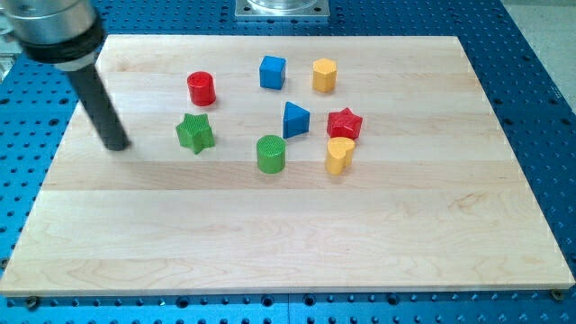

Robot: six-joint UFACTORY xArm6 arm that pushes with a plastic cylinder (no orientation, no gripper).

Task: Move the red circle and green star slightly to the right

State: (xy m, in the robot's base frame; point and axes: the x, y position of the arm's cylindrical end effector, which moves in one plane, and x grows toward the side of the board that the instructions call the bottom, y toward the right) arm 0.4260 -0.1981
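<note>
Single camera view of the wooden board [297, 234] on its blue perforated table [540, 108]. The arm carries no pincer, so there is nothing to release, clench or grasp with; it ends in a dark rod whose lower end, my tip [116, 146], rests on the board toward the view's left.

Nearest my tip, just to its right in the view and apart from it, lies the green star [194, 132]. Up and to the right of my tip, a little farther off, stands the red circle [202, 88]; it sits above the star, the two near each other but not touching.

Farther right: the green cylinder [271, 153], level with my tip or slightly lower, then the blue triangle [295, 120] and, higher up, the blue cube [273, 72]. Farthest from my tip are the yellow heart [339, 155], the red star [344, 123] and the yellow hexagon [324, 75].

Judged step: approach complete, push not yet begun, since my tip is on the left side of both task blocks and touches neither. The next move calls for a short rightward stroke into the green star's left edge, stopped early to keep it clear of the green cylinder, then repositioning to the left of the red circle for a similar brief nudge.
</note>
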